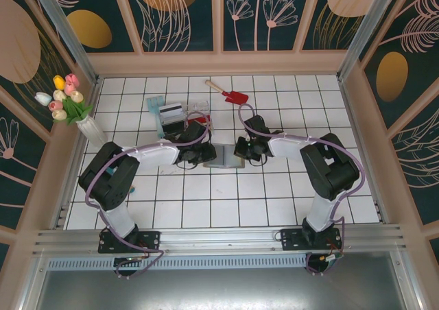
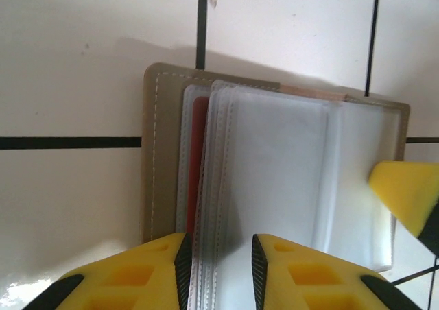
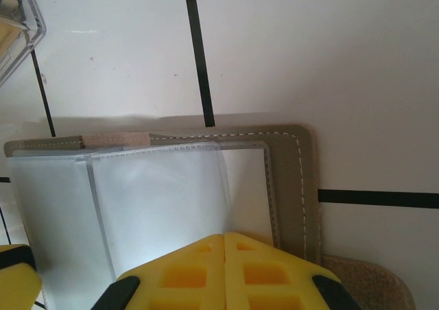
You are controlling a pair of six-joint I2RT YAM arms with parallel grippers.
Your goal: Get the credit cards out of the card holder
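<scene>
Two arms of mine met at the middle of the white tiled surface [image 1: 274,200], over the open card holder [image 2: 155,159] lying flat there. My right gripper [image 3: 225,248] was clenched on one of the clear sleeves [image 3: 158,200] over the card holder's right panel. My left gripper [image 2: 219,258] had its jaws slightly apart with sleeve edges between them; I could not tell whether it gripped. A red credit card [image 2: 199,152] sat in a left sleeve.
</scene>
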